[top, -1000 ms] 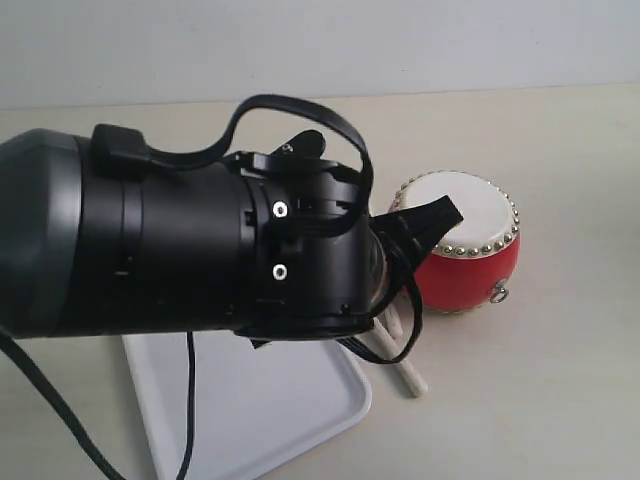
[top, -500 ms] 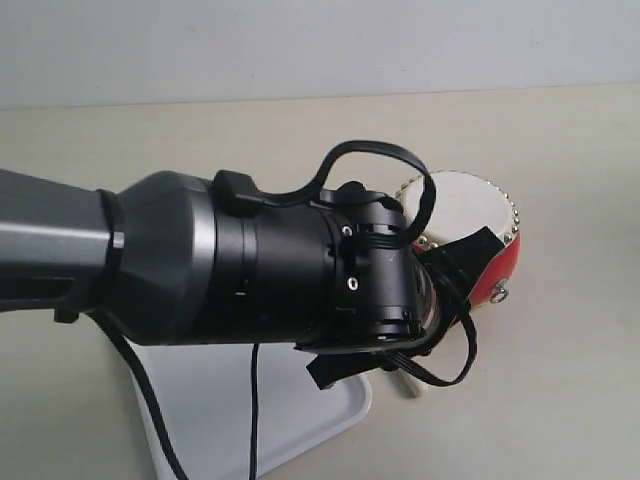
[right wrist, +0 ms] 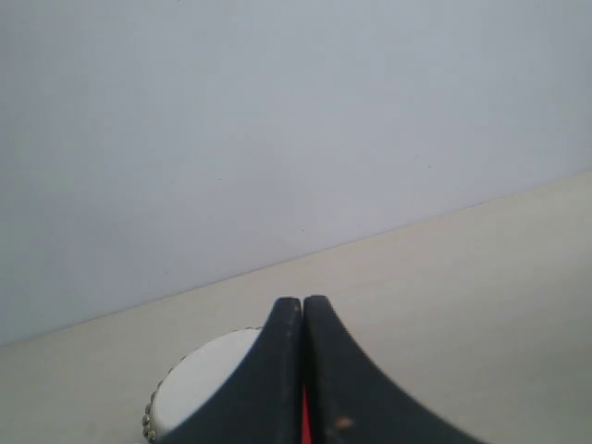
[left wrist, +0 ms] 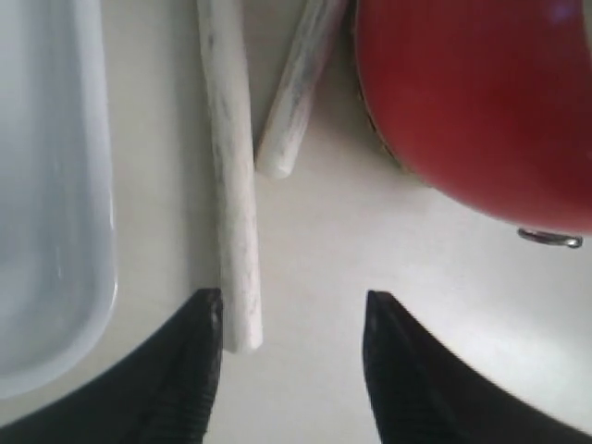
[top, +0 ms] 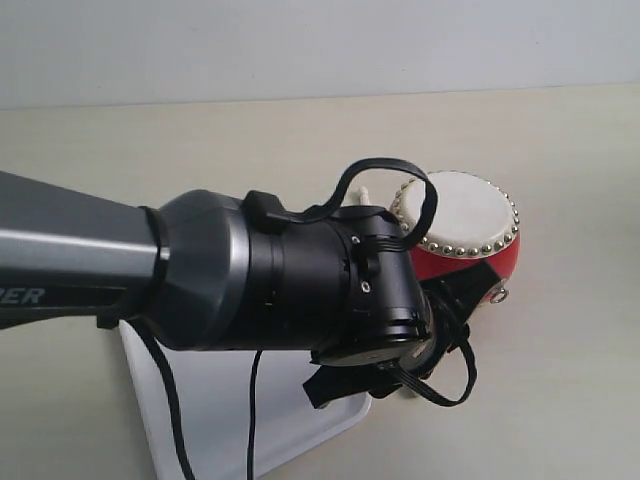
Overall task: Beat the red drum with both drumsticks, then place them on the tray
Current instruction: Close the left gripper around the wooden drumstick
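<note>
The red drum (top: 470,225) stands on the table, cream drumhead up, its lower left covered by my left arm. In the left wrist view its red body (left wrist: 481,102) fills one corner. Two pale drumsticks lie between the drum and the white tray (left wrist: 46,185): a long one (left wrist: 229,185) and a slanted one (left wrist: 298,83). My left gripper (left wrist: 291,310) is open low over the table, with the long stick's end just inside one fingertip (left wrist: 208,319). My right gripper (right wrist: 302,302) is shut and empty, with the drum (right wrist: 208,384) beyond it.
The left arm's dark body and cables (top: 300,290) hide much of the exterior view, including the left gripper. The tray (top: 215,400) lies under the arm at the near edge. A pale wall runs behind the table.
My left arm has reached further right and down toward the sticks beside the drum. It now covers the tray corner and the drum's lower left. The drum has not moved.
</note>
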Controlling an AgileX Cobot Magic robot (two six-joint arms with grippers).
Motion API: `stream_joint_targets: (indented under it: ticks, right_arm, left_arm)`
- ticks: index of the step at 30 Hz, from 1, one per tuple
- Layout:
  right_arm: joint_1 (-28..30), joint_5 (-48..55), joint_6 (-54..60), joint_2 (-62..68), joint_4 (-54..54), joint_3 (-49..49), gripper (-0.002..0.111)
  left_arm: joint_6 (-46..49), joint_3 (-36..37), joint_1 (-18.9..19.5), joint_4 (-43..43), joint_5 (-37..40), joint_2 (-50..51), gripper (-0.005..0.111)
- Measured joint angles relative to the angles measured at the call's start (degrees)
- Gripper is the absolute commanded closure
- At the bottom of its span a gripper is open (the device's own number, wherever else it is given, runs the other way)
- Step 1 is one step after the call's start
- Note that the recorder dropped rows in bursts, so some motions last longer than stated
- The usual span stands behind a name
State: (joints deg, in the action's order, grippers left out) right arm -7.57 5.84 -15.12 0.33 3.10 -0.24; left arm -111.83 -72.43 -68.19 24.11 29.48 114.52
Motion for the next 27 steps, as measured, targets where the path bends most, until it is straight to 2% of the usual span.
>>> stream_joint_targets:
  ticks: [9, 21, 27]
  right_arm:
    - [0.0, 0.0, 0.0, 0.0, 0.0, 0.0, 0.108]
    - [0.0, 0.0, 0.0, 0.0, 0.0, 0.0, 0.108]
    - [0.0, 0.0, 0.0, 0.0, 0.0, 0.0, 0.108]
  left_arm:
    - [0.3, 0.0, 1.6, -0.4, -1.2, 0.1, 0.060]
    - [1.9, 0.0, 1.6, -0.7, -1.4, 0.2, 0.060]
    - [3.3, 0.0, 1.6, -4.4, -2.5, 1.8, 0.060]
